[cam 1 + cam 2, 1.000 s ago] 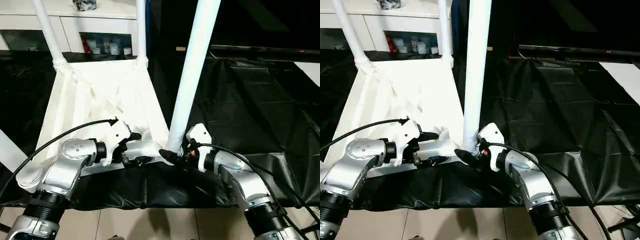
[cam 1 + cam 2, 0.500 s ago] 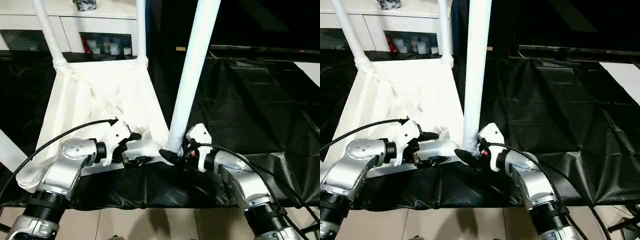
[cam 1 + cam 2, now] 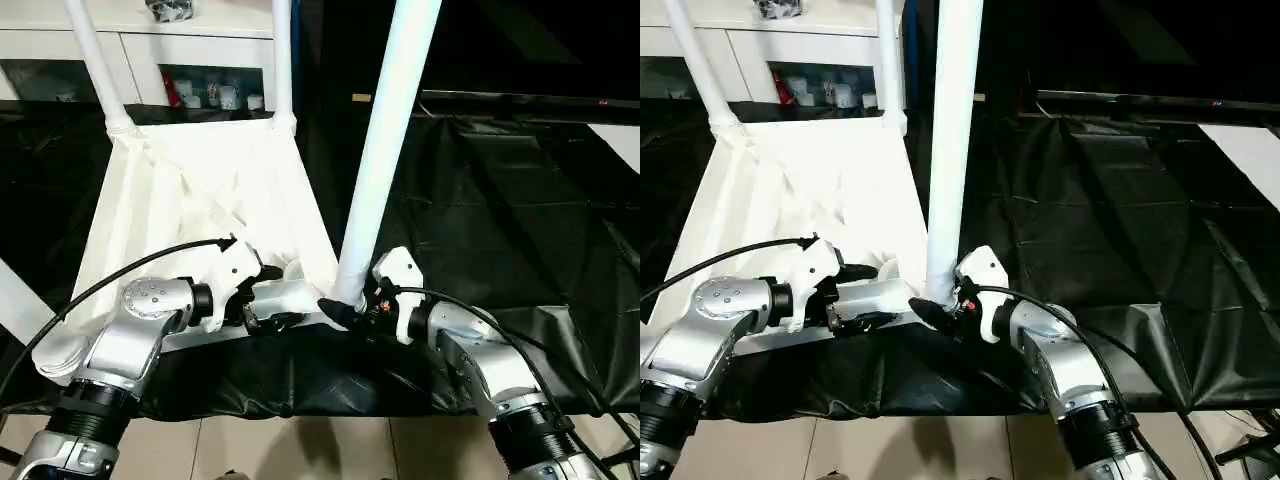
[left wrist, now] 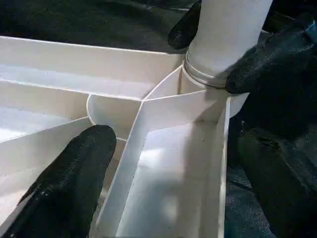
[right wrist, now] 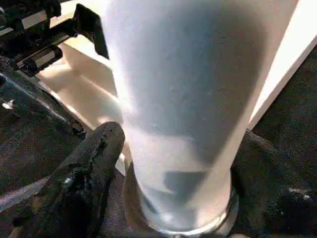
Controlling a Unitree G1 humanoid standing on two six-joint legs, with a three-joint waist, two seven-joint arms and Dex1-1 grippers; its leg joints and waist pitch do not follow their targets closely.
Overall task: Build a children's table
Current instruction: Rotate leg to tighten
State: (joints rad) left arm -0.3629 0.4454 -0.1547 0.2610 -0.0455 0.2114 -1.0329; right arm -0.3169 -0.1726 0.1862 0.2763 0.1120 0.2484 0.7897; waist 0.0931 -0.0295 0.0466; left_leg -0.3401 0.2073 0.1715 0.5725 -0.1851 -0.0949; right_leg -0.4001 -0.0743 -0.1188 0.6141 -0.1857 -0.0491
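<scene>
The white tabletop (image 3: 200, 200) lies underside up on the black sheet, its ribs showing. Two white legs (image 3: 95, 60) (image 3: 282, 60) stand in its far corners. A third leg (image 3: 385, 140) stands upright in the near right corner socket (image 4: 208, 84). My right gripper (image 3: 345, 308) is shut around that leg's base, one black finger (image 5: 84, 168) on each side of the tube. My left gripper (image 3: 262, 310) is open over the tabletop's near rim beside that socket, with one finger (image 4: 64, 183) inside on the ribs and the other outside the wall.
A white cabinet with glass doors (image 3: 150, 45) stands behind the tabletop. The black sheet (image 3: 500, 220) spreads wide to the right. Tiled floor (image 3: 300, 450) shows below the near edge. A slanting white piece (image 3: 15, 295) crosses the left edge.
</scene>
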